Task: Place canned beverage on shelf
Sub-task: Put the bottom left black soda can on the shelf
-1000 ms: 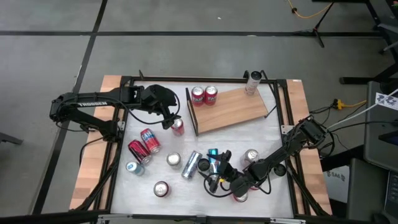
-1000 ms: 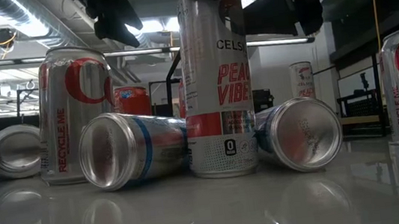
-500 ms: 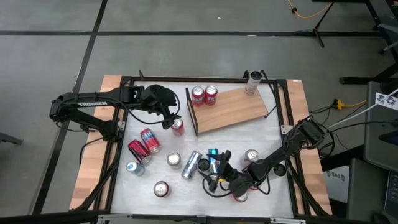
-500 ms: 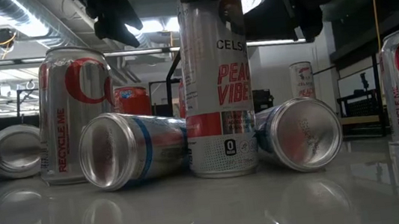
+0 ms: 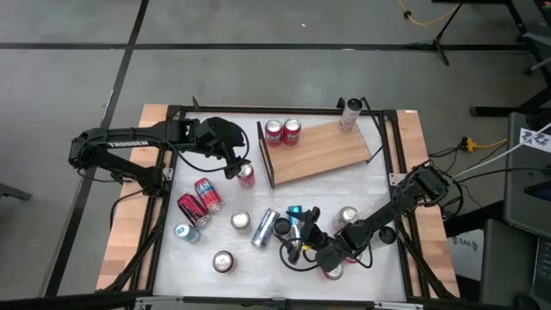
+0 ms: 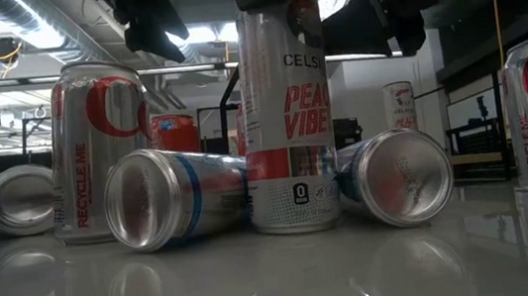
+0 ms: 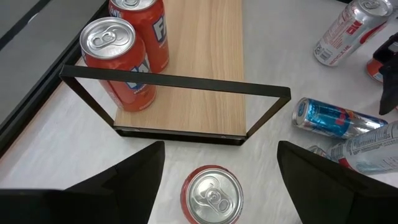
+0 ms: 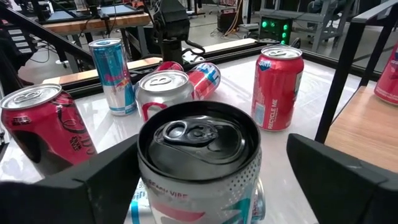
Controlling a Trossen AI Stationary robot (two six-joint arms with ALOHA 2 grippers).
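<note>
The shelf (image 5: 323, 151) is a wood-grain board lying flat on the far half of the table, with a dark rail (image 7: 174, 84) at its left end. Two red cans (image 5: 283, 131) stand on it by the rail, and a white can (image 5: 350, 114) stands at its far right corner. A tall silver can with a dark top (image 8: 198, 168) stands upright near the table's front. The open fingers of my right gripper (image 5: 303, 237) are on either side of its top. My left gripper (image 5: 232, 166) hangs open above a red can (image 7: 211, 196) that stands on the table before the rail. My right gripper has one finger (image 8: 93, 180) right against the tall can's upper wall; whether it touches, I cannot tell. The other finger (image 8: 336, 180) stands a little way off the can. The fingers come nearly level from the table's right, and the can rests upright on the table.
Two silver cans lie on their sides against the tall can (image 6: 175, 198) (image 6: 402, 177). More cans stand or lie around: red ones at front left (image 5: 200, 200), silver ones (image 5: 240, 221) (image 5: 223, 261) (image 5: 348, 215). The middle of the shelf board (image 7: 199, 56) is bare.
In the low view, my right gripper's dark parts have drawn slightly lower and closer around the tall can's top. The can stays upright in its place.
</note>
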